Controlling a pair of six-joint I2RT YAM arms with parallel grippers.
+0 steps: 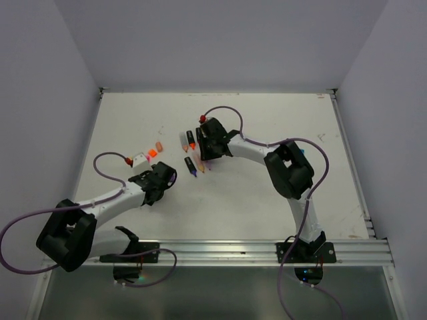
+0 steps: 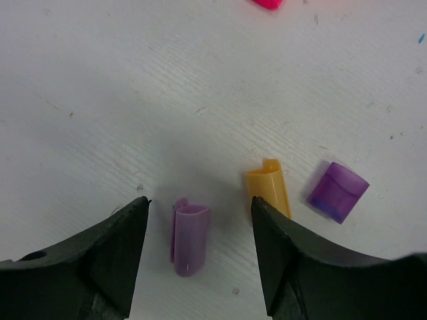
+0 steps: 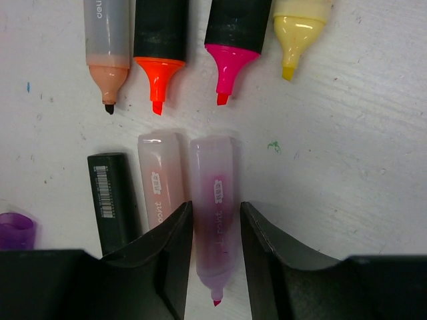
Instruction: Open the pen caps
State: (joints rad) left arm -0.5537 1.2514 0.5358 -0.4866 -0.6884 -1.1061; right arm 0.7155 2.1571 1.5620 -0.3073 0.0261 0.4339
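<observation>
Left wrist view: bright pink plastic cap [image 2: 267,3] cut off by the top edge. Yellow-orange plastic cap [image 2: 268,185] partly behind the left fingers [image 2: 283,257].

Right wrist view: row of four uncapped highlighters [image 3: 160,30] truncated at the top. Purple translucent cap [image 3: 15,230] clipped at the left edge. Contact between the right fingers [image 3: 170,263] and the translucent pink highlighter [image 3: 215,213] cannot be determined.

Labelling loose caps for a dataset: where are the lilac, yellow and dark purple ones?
lilac cap [image 2: 190,237]: left wrist view, mid-body.
yellow cap [image 2: 269,190]: left wrist view, mid-body.
dark purple cap [image 2: 339,191]: left wrist view, flat side.
</observation>
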